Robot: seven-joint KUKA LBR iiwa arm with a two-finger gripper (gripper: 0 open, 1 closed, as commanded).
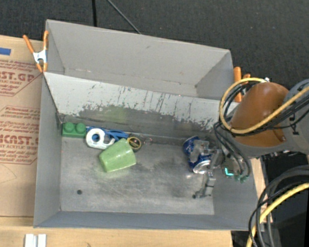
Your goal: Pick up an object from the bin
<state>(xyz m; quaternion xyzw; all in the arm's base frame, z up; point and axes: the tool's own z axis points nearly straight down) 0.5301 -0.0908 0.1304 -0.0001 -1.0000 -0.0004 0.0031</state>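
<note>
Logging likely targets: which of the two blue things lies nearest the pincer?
The dark blue thing on the right, just beside the pincer; the blue-and-white one lies far left.

hidden | blue shiny thing (191,146) partly behind claw (206,186); blue piece (116,135) partly under white ring (95,138)

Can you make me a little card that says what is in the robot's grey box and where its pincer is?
Box: grey metal bin
Pincer: the pincer is down in the bin's right side
Nearest thing: blue thing, right beside the pincer
Back left corner: green brick
Next to the brick: blue and white thing
Left middle: pale green block
By the block: small dark ring
</note>
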